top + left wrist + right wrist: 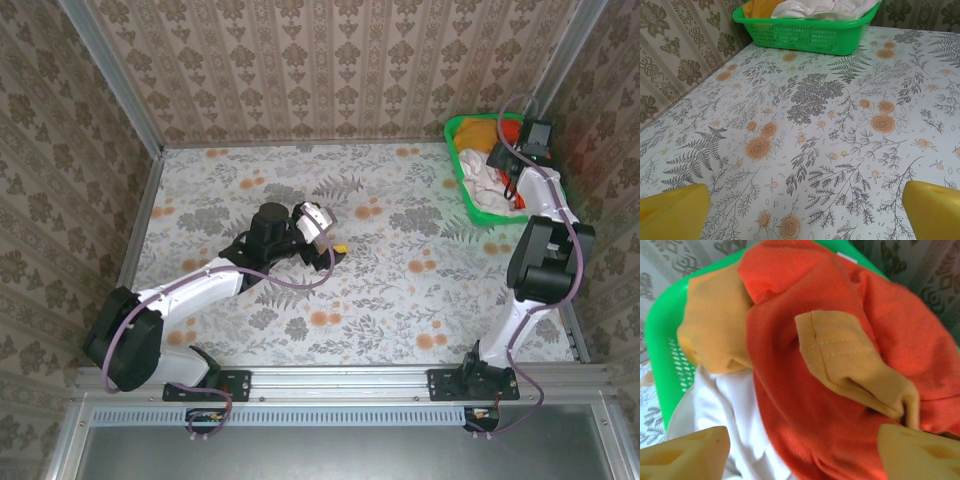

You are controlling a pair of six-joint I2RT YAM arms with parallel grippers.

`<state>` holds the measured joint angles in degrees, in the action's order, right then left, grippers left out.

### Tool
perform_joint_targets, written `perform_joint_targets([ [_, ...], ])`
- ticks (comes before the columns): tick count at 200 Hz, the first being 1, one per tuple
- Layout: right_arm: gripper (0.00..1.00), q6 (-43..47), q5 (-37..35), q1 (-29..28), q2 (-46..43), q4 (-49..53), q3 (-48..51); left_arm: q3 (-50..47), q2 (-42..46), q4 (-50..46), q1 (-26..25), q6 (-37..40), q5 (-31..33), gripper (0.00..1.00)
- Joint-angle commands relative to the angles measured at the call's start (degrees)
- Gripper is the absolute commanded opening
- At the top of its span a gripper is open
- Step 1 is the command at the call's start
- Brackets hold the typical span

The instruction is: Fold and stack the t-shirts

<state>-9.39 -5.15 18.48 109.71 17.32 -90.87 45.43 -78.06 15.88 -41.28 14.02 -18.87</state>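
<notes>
left claw (804, 211) spread | right claw (802, 455) spread over basket (660, 340) | white t-shirt (722, 400) partly buried under red-orange t-shirt (790, 410)

The left arm (200, 285) stretches low from its base at the near left, forearm angled toward the middle of the desk. The left claw (805, 212) points forward and slightly down, its yellow fingers (675, 212) spread wide with nothing between them. The right arm (545, 260) rises from its base, bends at the elbow and reaches to the far right corner. The right claw (802, 455) points downward, fingers parted, with nothing pinched between them.
</notes>
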Motion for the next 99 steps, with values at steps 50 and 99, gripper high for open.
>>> perform_joint_targets([
  [50,0.00,-0.9,1.3,-1.2,-8.7,-0.2,0.5,2.4,-1.5,0.3,-0.5,2.2,-0.5,1.00],
  [99,0.00,0.0,4.4,-3.2,-20.3,-2.7,2.8,2.7,-2.1,1.7,-0.4,2.5,-0.7,1.00],
])
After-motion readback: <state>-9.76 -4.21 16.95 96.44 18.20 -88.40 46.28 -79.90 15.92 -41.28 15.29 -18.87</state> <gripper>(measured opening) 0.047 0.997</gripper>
